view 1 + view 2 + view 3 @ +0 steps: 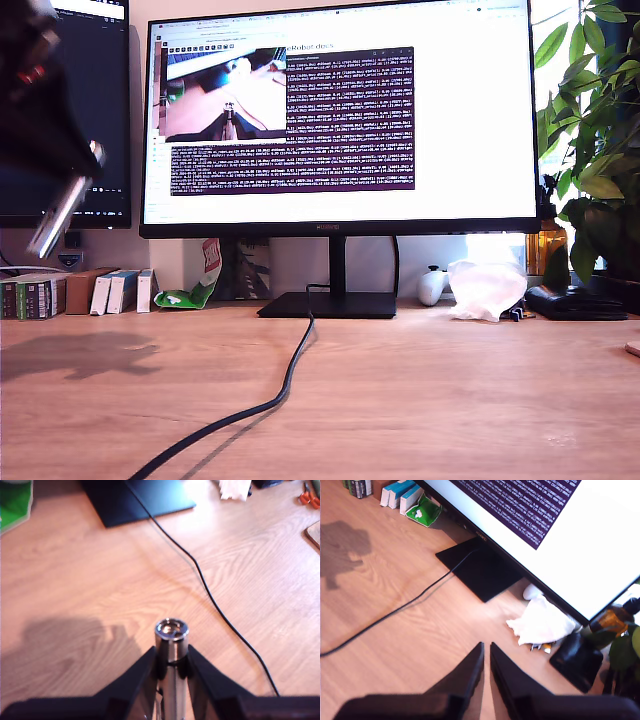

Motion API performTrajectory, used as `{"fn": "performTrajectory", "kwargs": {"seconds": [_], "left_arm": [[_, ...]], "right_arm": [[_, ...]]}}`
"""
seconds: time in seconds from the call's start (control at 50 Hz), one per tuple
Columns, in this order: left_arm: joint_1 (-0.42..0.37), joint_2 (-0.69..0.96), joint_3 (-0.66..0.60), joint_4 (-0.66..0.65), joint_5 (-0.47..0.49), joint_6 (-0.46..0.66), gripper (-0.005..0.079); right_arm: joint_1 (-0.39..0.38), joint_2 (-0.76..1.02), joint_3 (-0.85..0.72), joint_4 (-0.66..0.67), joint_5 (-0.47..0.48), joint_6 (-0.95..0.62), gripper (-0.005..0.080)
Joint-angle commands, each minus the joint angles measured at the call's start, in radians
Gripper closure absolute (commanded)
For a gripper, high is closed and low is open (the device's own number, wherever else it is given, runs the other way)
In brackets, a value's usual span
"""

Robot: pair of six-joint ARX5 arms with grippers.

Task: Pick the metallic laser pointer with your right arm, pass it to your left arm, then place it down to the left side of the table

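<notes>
My first gripper point(171, 662) pinches the metallic laser pointer point(171, 630) – held above the bench point(420, 400). My second gripper point(486, 655) hangs empty, jaws nearly together.

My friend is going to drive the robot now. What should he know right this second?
First hand: shut on the laser pointer, held up in the air at the exterior view's left, above the table.
Second hand: nearly shut, holding nothing, high over the table.
Done: the pointer is picked up and appears to be already passed over.
Left: lower it and set it down on the table on the exterior view's left, clear of the black cable.
</notes>
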Motion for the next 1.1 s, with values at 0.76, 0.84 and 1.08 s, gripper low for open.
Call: {"fn": "performTrajectory", "kwargs": {"seconds": [0.76, 0.84, 1.08], "left_arm": [[0.088, 0.444, 0.235, -0.279, -0.032, -0.005, 0.0765], [0.095, 0.456, 0.235, -0.284, -0.039, -0.005, 0.0765], [0.1, 0.489, 0.235, -0.302, -0.094, -0.005, 0.0765]], "right_arm": [[-0.001, -0.082, -0.089, -0.003, -0.008, -0.023, 0.0765], [-0.001, -0.082, -0.089, -0.003, -0.016, -0.023, 0.0765], [-0.001, -0.082, -0.089, -0.003, -0.04, -0.023, 0.0765]]}}
